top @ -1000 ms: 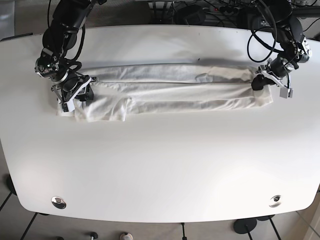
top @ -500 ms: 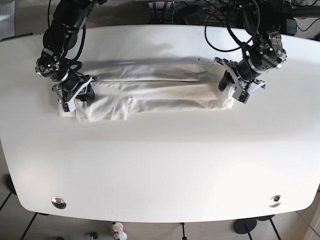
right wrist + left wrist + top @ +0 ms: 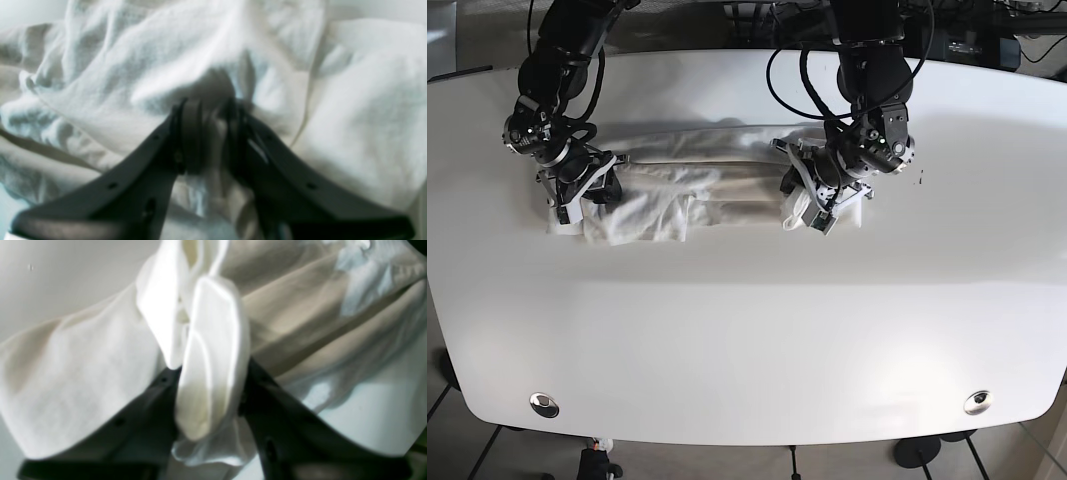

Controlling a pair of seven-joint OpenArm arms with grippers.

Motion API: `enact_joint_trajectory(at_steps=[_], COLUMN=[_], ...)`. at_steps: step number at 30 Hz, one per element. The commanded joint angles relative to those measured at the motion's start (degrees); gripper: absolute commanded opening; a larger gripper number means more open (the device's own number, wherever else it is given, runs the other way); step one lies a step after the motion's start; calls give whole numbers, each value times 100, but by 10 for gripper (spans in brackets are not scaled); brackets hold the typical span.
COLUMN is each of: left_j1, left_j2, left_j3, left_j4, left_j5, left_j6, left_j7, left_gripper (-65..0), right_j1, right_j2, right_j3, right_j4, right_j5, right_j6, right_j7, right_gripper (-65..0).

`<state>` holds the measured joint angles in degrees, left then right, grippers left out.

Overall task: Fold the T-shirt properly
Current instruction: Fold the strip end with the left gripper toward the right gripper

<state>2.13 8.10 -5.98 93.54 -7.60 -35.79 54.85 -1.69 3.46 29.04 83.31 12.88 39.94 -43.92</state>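
Note:
The white T-shirt (image 3: 697,185) lies as a long folded band across the far half of the white table (image 3: 747,330). My left gripper (image 3: 812,200), on the right in the base view, is shut on the shirt's bunched end and holds it over the band's right part. In the left wrist view a thick wad of white cloth (image 3: 210,366) sits between the black fingers (image 3: 277,426). My right gripper (image 3: 577,190) is shut on the shirt's other end at the table's left. In the right wrist view the cloth (image 3: 213,140) is pinched between the fingers (image 3: 190,133).
Cables and dark equipment (image 3: 877,20) lie behind the table's far edge. Two round metal fittings (image 3: 544,404) sit near the table's front corners. Floor tiles and stand feet (image 3: 917,452) show below the front edge.
My left gripper has carried the shirt's right end leftward, from the table's right side to the middle. The band is now much shorter. My right gripper has stayed in place.

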Motion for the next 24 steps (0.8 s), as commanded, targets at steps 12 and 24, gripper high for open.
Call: enact_joint_trajectory(at_steps=[12, 24], left_j1=[-305, -42], left_j2=[-691, -1711], left_j3=[3240, 3310], left_j4=[550, 1358], left_j5=[-98, -150], left_j6=[2687, 2502], left_j7=[-434, -1736], left_gripper=[-357, -363], right_j1=[7, 24], right_j2=[10, 10], right_j3=[2, 2], right_j4=[43, 605], right_j5=[-97, 712], right_j6=[6, 6], right_j7=[-228, -245], right_gripper=[-520, -515])
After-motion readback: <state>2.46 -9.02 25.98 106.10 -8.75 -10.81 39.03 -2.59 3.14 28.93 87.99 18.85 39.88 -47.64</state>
